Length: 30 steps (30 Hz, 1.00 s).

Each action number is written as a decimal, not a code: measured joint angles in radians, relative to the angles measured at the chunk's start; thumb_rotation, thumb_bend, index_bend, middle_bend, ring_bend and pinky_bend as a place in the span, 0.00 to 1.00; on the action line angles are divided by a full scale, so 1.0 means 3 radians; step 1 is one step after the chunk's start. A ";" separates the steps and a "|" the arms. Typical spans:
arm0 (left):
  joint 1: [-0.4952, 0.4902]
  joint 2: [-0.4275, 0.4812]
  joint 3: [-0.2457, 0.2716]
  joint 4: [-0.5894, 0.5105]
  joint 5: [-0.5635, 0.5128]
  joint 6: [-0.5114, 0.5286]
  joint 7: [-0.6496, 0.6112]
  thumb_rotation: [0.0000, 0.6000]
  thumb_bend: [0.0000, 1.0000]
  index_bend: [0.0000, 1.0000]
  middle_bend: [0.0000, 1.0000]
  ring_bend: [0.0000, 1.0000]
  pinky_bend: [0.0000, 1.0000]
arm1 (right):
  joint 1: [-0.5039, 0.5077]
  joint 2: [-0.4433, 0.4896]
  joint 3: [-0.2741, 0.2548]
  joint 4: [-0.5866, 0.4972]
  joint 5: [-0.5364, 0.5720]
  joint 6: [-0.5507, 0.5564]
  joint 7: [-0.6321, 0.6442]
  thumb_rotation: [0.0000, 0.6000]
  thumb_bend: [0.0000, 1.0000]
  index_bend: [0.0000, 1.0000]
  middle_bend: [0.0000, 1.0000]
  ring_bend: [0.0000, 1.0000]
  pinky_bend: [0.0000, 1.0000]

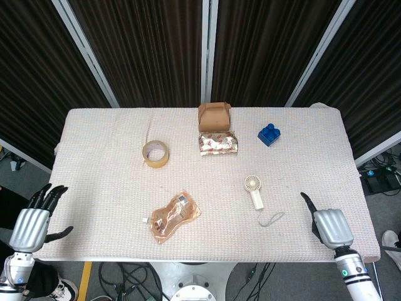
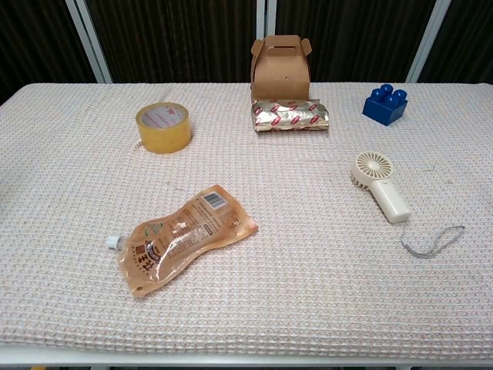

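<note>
Head view: the right robot hand [image 1: 329, 227] is over the near right part of the tabletop [image 1: 94, 163], index finger out, the other fingers curled in, and holding nothing; the left robot hand [image 1: 32, 222] hangs open off the left edge. Nearest the right one is the handheld fan [image 1: 254, 190], its wrist cord [image 1: 272, 219] between them. A good reach would come low across the handle, clear of the cord.

Chest view: neither robot hand shows. The handheld fan [image 2: 380, 186] lies flat, long axis diagonal, head toward the far left, handle toward the near right.
</note>
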 measured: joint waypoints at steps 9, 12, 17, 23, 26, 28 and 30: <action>0.0004 0.0001 -0.0004 0.0043 -0.0024 -0.0007 -0.0021 1.00 0.00 0.12 0.12 0.05 0.16 | 0.0358 -0.0326 0.0094 -0.0020 0.0578 -0.0502 -0.0521 1.00 1.00 0.00 0.87 0.81 0.68; 0.0001 -0.0002 -0.0006 0.0055 -0.0031 -0.0014 -0.0033 1.00 0.00 0.12 0.12 0.05 0.16 | 0.0444 -0.0417 0.0100 -0.0027 0.0669 -0.0564 -0.0635 1.00 1.00 0.00 0.87 0.81 0.68; 0.0003 -0.0003 -0.0010 0.0074 -0.0039 -0.0010 -0.0046 1.00 0.00 0.12 0.12 0.05 0.16 | 0.0533 -0.0514 0.0099 -0.0038 0.0765 -0.0604 -0.0759 1.00 1.00 0.00 0.87 0.81 0.68; 0.0008 0.0017 -0.0025 0.0086 -0.0046 0.0012 -0.0061 1.00 0.00 0.12 0.12 0.05 0.16 | 0.0664 -0.0599 0.0117 -0.0015 0.0923 -0.0686 -0.0846 1.00 1.00 0.00 0.87 0.81 0.68; 0.0009 0.0022 -0.0031 0.0089 -0.0053 0.0015 -0.0068 1.00 0.00 0.12 0.12 0.05 0.16 | 0.0731 -0.0639 0.0126 -0.0001 0.0984 -0.0725 -0.0877 1.00 1.00 0.00 0.87 0.81 0.68; 0.0010 0.0023 -0.0033 0.0093 -0.0055 0.0018 -0.0073 1.00 0.00 0.12 0.12 0.05 0.16 | 0.0767 -0.0658 0.0125 0.0003 0.1032 -0.0741 -0.0909 1.00 1.00 0.00 0.87 0.81 0.68; 0.0009 0.0026 -0.0033 0.0096 -0.0054 0.0018 -0.0071 1.00 0.00 0.12 0.12 0.05 0.16 | 0.0800 -0.0678 0.0121 0.0004 0.1081 -0.0748 -0.0947 1.00 1.00 0.00 0.87 0.81 0.68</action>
